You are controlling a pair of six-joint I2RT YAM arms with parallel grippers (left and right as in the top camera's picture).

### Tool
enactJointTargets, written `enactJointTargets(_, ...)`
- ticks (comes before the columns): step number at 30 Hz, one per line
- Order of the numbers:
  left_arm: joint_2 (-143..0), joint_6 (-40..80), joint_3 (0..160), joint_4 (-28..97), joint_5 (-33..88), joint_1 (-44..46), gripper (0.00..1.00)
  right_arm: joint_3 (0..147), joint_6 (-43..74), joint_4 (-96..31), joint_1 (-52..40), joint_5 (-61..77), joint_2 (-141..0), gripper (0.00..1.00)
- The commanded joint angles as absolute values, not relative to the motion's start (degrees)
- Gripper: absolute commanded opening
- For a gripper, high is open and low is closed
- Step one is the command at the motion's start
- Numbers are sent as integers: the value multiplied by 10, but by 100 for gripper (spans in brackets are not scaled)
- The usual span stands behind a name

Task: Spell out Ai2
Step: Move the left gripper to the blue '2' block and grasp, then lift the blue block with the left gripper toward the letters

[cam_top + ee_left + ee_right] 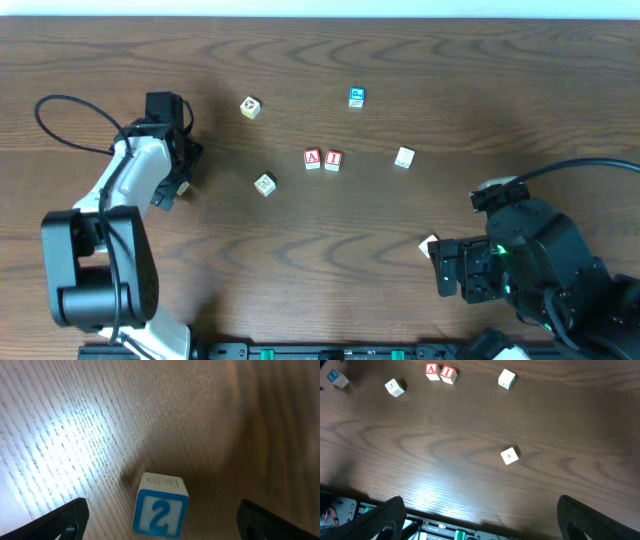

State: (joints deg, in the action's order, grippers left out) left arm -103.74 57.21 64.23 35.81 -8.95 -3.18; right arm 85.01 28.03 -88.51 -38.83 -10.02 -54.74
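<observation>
A white block with a blue 2 [161, 512] stands on the table between the fingers of my left gripper [162, 522], which is open around it without touching it. In the overhead view the left gripper [173, 183] is at the left of the table and mostly hides this block. A red A block [313, 159] and a red I block [333, 159] stand side by side at the table's middle; both also show in the right wrist view, A [431, 369] and I [448, 373]. My right gripper [448, 270] is open and empty near the front right edge [480, 522].
A blue-faced block [357, 97] lies at the back. Pale blocks lie at the back left [250, 107], left of the A [264, 184], right of the I [404, 157] and beside the right gripper [428, 245]. A black cable loops at the far left [60, 110].
</observation>
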Motion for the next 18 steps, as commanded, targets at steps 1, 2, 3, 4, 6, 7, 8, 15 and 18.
enactJointTargets(1, -1059, 564, 655, 348, -80, -33, 96, 850, 287, -885, -387, -101, -548, 97)
enactJointTargets(2, -1062, 554, 655, 342, -79, -33, 96, 850, 287, -885, -387, -102, -548, 97)
enactJointTargets(3, -1065, 550, 655, 338, -79, -33, 97, 850, 287, -885, -387, -103, -548, 97)
enactJointTargets(4, -1066, 550, 655, 338, -79, -33, 100, 850, 287, -885, -386, -103, -549, 97)
enactJointTargets(6, -1068, 550, 655, 335, -79, -33, 95, 850, 287, -885, -387, -103, -551, 97)
enactJointTargets(7, -1068, 550, 655, 333, -79, -33, 90, 850, 287, -885, -387, -103, -554, 97)
enactJointTargets(8, -1068, 550, 655, 330, -79, -33, 88, 850, 287, -885, -387, -103, -555, 97)
enactJointTargets(15, -1075, 551, 655, 327, -72, -33, 70, 850, 287, -885, -386, -103, -575, 97)
enactJointTargets(18, -1075, 551, 655, 326, -62, -33, 66, 850, 287, -884, -386, -103, -581, 97)
